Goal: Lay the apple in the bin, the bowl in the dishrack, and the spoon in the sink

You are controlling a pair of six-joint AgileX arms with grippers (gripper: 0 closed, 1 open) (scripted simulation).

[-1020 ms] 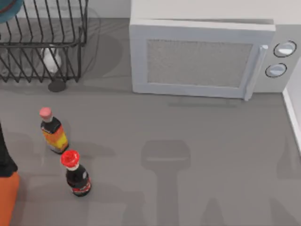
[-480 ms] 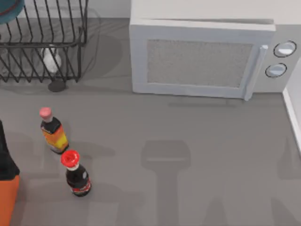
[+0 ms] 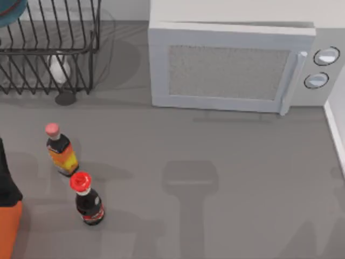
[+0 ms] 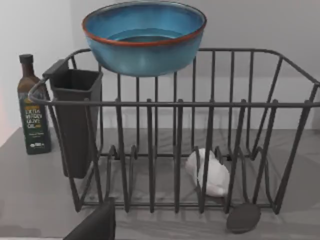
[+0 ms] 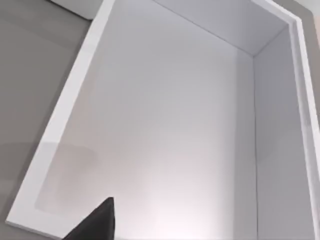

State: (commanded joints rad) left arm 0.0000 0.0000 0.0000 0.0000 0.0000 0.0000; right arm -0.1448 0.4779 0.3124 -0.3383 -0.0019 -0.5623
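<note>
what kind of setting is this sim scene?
Most likely a kitchen counter. A white microwave stands at the back of the grey worktop, a black wire dishrack holds a teal bowl, and the right wrist view looks down into a white sink basin.

I am working at a kitchen counter. A white microwave [image 3: 232,67] stands at the back of the grey worktop [image 3: 215,178], and the black wire dishrack [image 3: 48,46] sits left of it, holding a teal bowl [image 4: 144,36]. Two sauce bottles [image 3: 61,149] stand in front of the rack, an olive oil bottle [image 4: 33,112] beside it, and a white sink [image 5: 165,125] is sunk into the counter.
</note>
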